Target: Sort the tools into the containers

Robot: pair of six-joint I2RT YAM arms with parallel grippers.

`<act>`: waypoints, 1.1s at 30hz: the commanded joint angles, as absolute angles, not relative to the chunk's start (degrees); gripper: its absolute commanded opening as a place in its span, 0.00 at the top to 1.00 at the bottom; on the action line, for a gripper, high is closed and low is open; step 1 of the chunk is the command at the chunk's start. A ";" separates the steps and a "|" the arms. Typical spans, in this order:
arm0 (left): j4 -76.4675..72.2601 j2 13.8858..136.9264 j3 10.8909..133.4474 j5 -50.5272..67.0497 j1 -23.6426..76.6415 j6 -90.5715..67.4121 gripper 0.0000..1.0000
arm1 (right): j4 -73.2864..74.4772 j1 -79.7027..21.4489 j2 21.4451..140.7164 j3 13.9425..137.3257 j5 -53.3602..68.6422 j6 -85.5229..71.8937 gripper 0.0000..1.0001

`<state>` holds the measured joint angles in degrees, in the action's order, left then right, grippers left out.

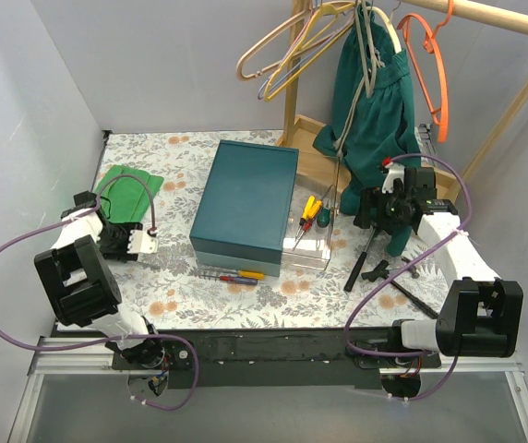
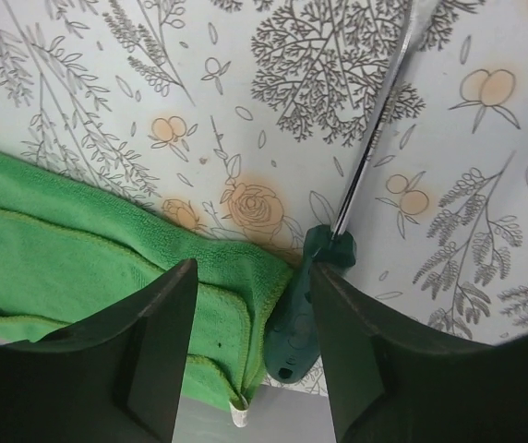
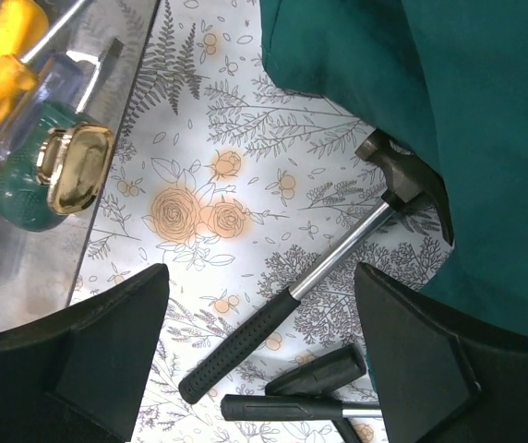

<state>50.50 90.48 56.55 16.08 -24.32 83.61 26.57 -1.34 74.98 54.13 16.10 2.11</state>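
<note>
left gripper [image 2: 255,277]: fingers [image 2: 153,355] part open, hanging over the desk, nothing clamped between them.
green-handled screwdriver [image 2: 327,249]: lies flat; handle in the gap between the jaws, just beside the finger on the view's right; metal shaft runs away to the top of the view.
green cloth [image 2: 70,268]: folded, on the view's left, its edge against the screwdriver handle.
floral cover [image 2: 486,185]: spread over the desk under everything.
</note>
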 commanded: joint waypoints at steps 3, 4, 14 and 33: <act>51.04 90.35 57.38 21.89 -26.88 105.01 0.54 | 24.35 1.93 76.11 51.16 19.25 -1.32 0.11; 52.63 89.92 57.83 22.75 -27.85 106.42 0.54 | 24.35 2.54 76.29 51.07 19.34 -1.32 0.11; 66.62 87.80 63.72 28.14 -28.39 104.16 0.48 | 24.00 4.39 76.03 50.01 19.69 -2.11 0.11; 50.98 91.41 53.09 24.70 -29.97 106.26 0.71 | 25.14 5.98 80.59 56.25 17.84 -0.70 0.11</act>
